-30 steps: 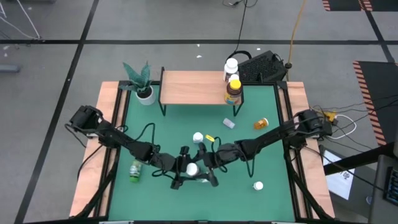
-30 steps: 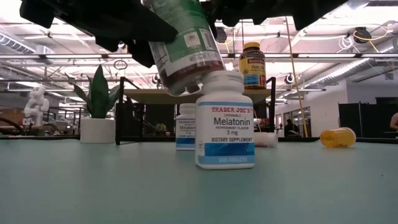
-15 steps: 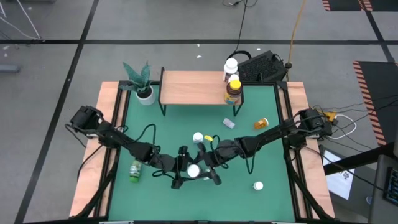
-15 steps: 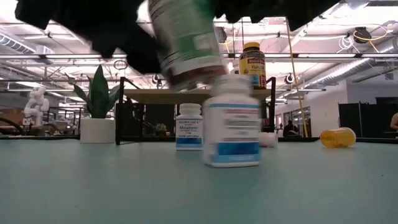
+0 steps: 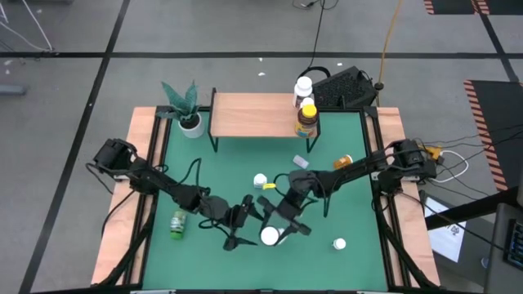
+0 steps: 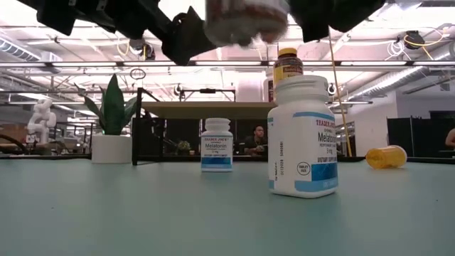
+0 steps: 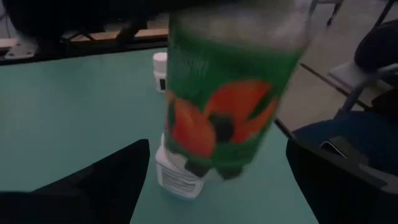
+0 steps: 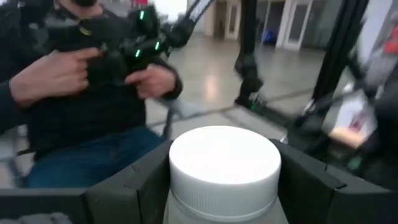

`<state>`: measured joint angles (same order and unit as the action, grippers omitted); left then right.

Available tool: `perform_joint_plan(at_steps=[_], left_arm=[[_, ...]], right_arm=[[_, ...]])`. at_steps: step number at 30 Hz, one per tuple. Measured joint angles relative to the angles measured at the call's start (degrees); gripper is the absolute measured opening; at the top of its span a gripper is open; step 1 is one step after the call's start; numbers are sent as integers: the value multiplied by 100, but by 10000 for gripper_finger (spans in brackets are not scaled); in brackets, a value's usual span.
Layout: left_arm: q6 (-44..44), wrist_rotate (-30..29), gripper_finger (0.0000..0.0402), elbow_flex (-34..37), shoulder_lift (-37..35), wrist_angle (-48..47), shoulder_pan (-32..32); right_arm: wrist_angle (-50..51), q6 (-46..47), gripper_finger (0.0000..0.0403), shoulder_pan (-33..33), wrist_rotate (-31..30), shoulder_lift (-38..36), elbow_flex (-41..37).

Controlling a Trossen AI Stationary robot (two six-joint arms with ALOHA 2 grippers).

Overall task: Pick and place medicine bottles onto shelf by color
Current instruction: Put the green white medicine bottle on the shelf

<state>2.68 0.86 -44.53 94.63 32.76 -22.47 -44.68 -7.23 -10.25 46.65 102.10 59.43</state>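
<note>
High view takes in the green table [image 5: 204, 171] with the light-wood shelf [image 5: 253, 114] along its far edge, and both arms meeting low in the middle. The right tool [image 8: 224, 180] is closed on the white cap of a green-labelled bottle [image 7: 230, 106] and holds it clear of the table, apparently so it can be carried to the shelf. The left tool [image 7: 217, 183] stands wide open on either side of that bottle, gripping nothing; it looks like a handover between arms. A white Melatonin bottle [image 6: 302, 135] stands directly beneath the lifted one, close enough to be knocked.

Three bottles stand at the shelf's right end: two with white caps [image 5: 303, 84] and an amber one with a yellow cap [image 5: 307, 114]. On the table I count three upright white bottles, the Melatonin one included, with others mid-table [image 5: 260, 180] and near the front right [image 5: 338, 242]. One green bottle [image 5: 178, 222] and one orange bottle [image 5: 345, 162] lie on their sides. One bottle is held.
</note>
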Motion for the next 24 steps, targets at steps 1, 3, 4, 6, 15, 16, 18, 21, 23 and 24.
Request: perform_joint_plan(at_steps=[1, 3, 4, 6, 15, 16, 18, 21, 23, 24], left_arm=[[0, 0, 379, 0, 0, 11, 7], [2, -2, 379, 0, -4, 11, 12], [2, 0, 379, 0, -4, -7, 10], [5, 6, 379, 0, -4, -6, 6], [25, 367, 379, -2, -4, -148, -70], [-2, 366, 379, -2, -4, -129, -82], [-22, 365, 379, -2, -4, -98, -82], [-67, 325, 379, -2, -7, -83, -77], [-129, 227, 379, -2, -7, -2, -76], [-160, 216, 379, -4, -7, 48, -76]], right_arm=[[-66, -35, 229, 3, 5, -6, 3], [-88, -128, 228, 6, 2, -3, 3], [-73, -186, 228, 4, 2, 1, 3], [-116, -302, 228, -32, -39, 1, 3], [-546, -560, 228, -116, -303, -3, 3], [-596, -568, 228, -117, -304, -3, 3], [-730, -570, 229, -116, -308, -3, 3], [-908, -649, 229, -131, -315, -6, 3], [-913, -808, 228, -170, -319, -6, 3], [-887, -936, 228, -189, -335, -6, 3]])
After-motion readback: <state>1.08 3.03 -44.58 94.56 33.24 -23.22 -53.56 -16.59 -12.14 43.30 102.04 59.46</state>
